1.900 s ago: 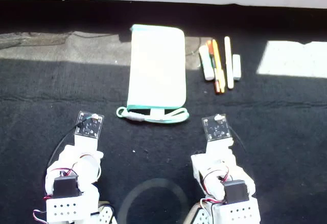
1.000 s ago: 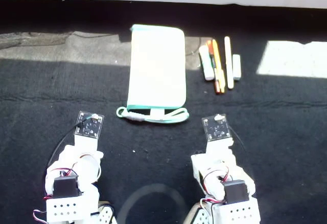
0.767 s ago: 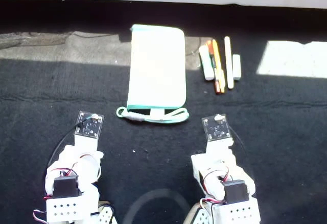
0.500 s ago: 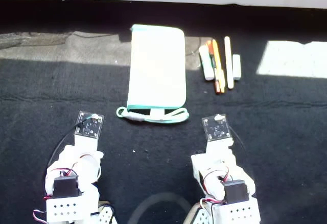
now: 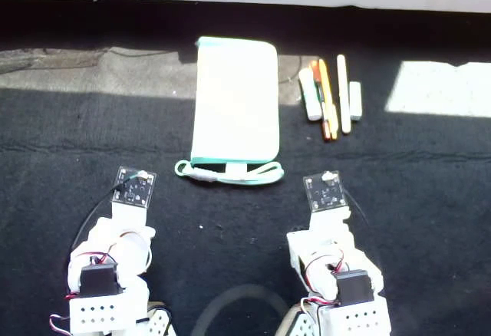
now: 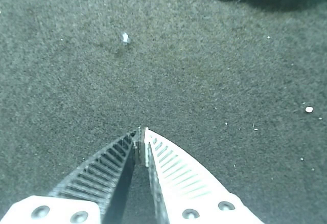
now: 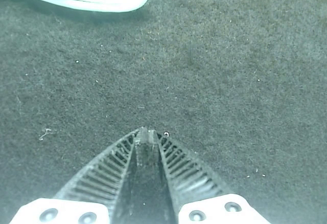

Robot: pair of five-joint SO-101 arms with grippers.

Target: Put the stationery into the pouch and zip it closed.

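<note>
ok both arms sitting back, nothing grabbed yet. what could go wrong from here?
1. The stationery lies in a tight row, pieces touching: pinching one piece could drag or scatter its neighbours.
2. The pouch lies flat and loose on the black cloth; tugging it to zip may just slide it unless it is pinned.
3. Its strap loop lies on the arms' side of the pouch, so the left gripper or right gripper might snag it reaching over.

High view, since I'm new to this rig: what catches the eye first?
A white pouch with teal edging lies mid-table, its strap loop at the near end. On the right arm's side of it lies a row of stationery, outside the pouch. The left end effector and right end effector hang shut over the black cloth.
</note>
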